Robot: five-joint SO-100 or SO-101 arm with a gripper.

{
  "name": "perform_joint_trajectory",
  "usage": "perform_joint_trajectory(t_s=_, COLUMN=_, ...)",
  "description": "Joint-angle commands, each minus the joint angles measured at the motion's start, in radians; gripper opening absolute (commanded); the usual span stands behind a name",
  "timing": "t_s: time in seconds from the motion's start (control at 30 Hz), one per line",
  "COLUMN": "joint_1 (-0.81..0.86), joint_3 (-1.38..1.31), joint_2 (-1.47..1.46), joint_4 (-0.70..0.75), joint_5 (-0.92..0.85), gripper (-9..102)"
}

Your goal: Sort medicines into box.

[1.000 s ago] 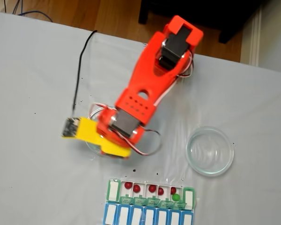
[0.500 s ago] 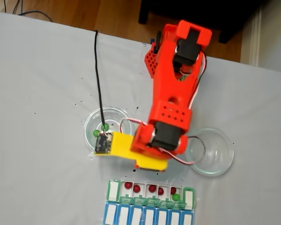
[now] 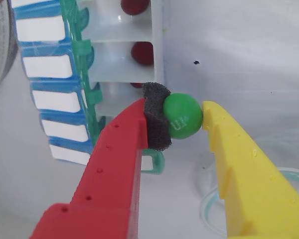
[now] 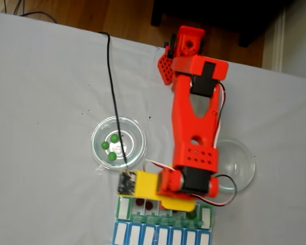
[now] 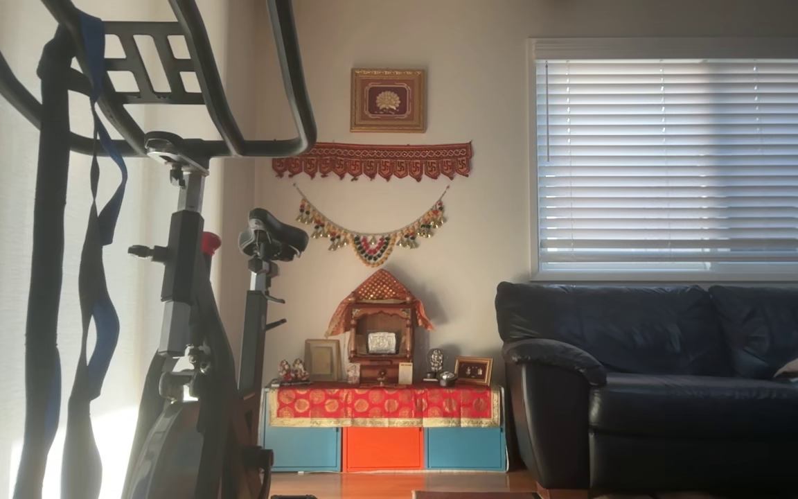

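Room to move is pretty tight at the near edge of the tabletop (image 4: pixel 35 92): in the fixed view the orange arm (image 4: pixel 196 117) stretches down from the far side and its wrist sits right over the box (image 4: pixel 123 206), with a blue-and-white organizer row (image 4: pixel 143 236) butted against the box's near side. Left of the arm there's lots of bare white cloth.

Wrist view shows the tool (image 3: pixel 183 115) pinching a green ball (image 3: pixel 182 115), so it's closed on it, not spread. Red finger (image 3: pixel 120 149) has a chunk of dark foam (image 3: pixel 156 117) as a pad; the yellow finger (image 3: pixel 239 159) is bare plastic with stepped ridges. The ball is glossy, round, with a faint pale mark on it. It hangs just off the right edge of the box in that view, beside the open white compartments rather than over one, as far as I can tell.

At least three red balls (image 3: pixel 142 52) sit in separate compartments, smooth and shiny. Translucent green lids (image 3: pixel 82 50) stand flipped open along the box's left side in the wrist view.

Three more green balls (image 4: pixel 112 147) lie in a clear glass dish (image 4: pixel 136 133) left of the arm in the fixed view; a second glass dish (image 4: pixel 244 163) sits on the right, partly under the arm.
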Motion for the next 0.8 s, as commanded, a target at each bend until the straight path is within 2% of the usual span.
perform_joint_trajectory(t_s=0.0, joint_1=-0.044, joint_3=-0.084, joint_2=0.037, joint_4=-0.032, joint_5=0.006, gripper=2)
perform_joint_trajectory(t_s=0.1, joint_1=-0.054, joint_3=-0.1, joint_2=0.025, joint_4=-0.048, joint_5=0.012, gripper=2)
perform_joint_trajectory(t_s=0.43, joint_1=-0.089, joint_3=-0.394, joint_2=-0.21, joint_4=0.081, joint_5=0.028, gripper=2)
perform_joint_trajectory(t_s=0.77, joint_1=-0.106, joint_3=-0.525, joint_2=-0.313, joint_4=0.121, joint_5=0.048, gripper=2)
